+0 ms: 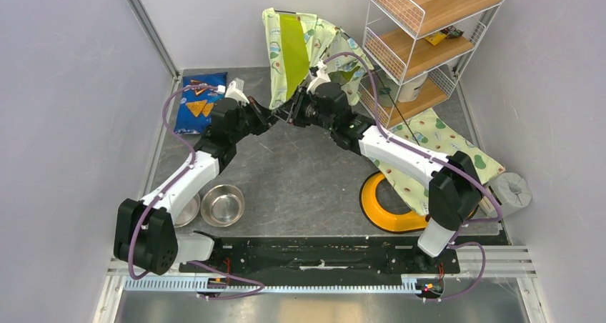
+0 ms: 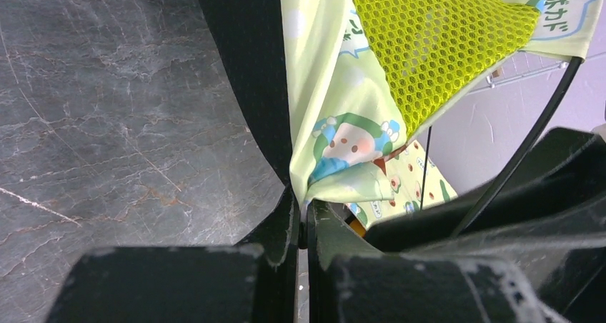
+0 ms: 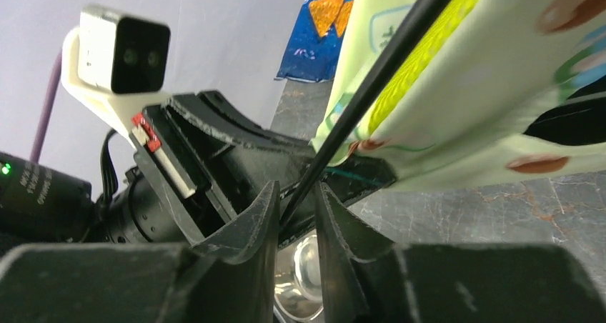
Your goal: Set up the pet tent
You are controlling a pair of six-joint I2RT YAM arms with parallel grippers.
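Observation:
The pet tent (image 1: 300, 48) stands half-raised at the back, pale-green printed fabric with its lime lining showing. My left gripper (image 1: 277, 118) is at its lower front corner. In the left wrist view the left gripper (image 2: 306, 207) is shut on a folded edge of the tent fabric (image 2: 336, 144), below the lime mesh (image 2: 436, 37). My right gripper (image 1: 291, 113) faces it, almost touching. In the right wrist view the right gripper (image 3: 296, 194) is open a little. A thin black pole (image 3: 371, 80) runs down between its fingers, not pinched.
A flat mat (image 1: 436, 148) of matching print lies right, over an orange ring-shaped dish (image 1: 382, 209). A wire shelf (image 1: 421, 37) stands at the back right. A blue chip bag (image 1: 200, 103) lies back left, and two steel bowls (image 1: 222, 204) sit near the left arm.

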